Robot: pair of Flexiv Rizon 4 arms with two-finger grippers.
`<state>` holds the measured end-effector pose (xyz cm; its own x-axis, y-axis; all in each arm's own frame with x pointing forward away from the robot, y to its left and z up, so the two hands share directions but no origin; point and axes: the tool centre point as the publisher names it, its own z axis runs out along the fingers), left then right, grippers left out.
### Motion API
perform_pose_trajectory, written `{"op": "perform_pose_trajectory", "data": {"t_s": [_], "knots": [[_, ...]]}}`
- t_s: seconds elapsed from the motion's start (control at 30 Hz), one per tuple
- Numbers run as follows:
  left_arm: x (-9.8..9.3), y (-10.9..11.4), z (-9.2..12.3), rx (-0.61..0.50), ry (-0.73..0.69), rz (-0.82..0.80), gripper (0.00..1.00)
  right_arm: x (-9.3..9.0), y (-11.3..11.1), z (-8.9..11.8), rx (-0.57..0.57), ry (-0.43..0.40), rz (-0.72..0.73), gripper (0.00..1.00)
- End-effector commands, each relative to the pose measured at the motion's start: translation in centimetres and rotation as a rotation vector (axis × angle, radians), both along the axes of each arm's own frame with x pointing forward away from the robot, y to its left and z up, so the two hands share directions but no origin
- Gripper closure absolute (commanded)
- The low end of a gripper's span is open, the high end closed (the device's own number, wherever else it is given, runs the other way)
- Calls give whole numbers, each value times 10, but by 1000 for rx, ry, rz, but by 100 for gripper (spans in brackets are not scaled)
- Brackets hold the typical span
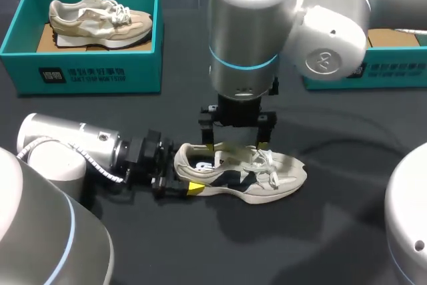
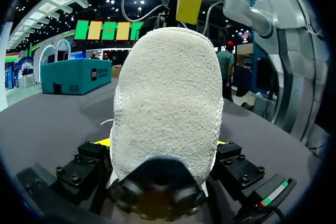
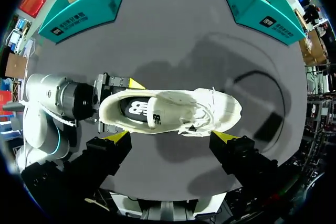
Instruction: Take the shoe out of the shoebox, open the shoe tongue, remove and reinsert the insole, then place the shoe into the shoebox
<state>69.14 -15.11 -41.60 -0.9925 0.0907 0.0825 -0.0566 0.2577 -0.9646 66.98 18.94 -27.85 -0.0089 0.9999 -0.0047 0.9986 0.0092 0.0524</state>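
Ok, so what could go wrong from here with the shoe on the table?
The left gripper clamps only the heel of the shoe, so the toe is free; a pull on the tongue may twist it loose. The right gripper hangs open above the loose laces and might snag those instead of the tongue.
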Motion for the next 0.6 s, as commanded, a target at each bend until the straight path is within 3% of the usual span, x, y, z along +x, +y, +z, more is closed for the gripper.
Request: {"op": "perform_pose_trajectory", "data": {"t_s": [0.03, 0.27, 0.6], "knots": [[0, 0, -1, 1, -1, 4, 100, 0, 15, -4, -195, 3, -30, 0], [0, 0, -1, 1, -1, 4, 100, 0, 23, -12, -267, -64, -44, 0], [0, 0, -1, 1, -1, 4, 100, 3, 26, -26, -362, -60, -57, 0]]}}
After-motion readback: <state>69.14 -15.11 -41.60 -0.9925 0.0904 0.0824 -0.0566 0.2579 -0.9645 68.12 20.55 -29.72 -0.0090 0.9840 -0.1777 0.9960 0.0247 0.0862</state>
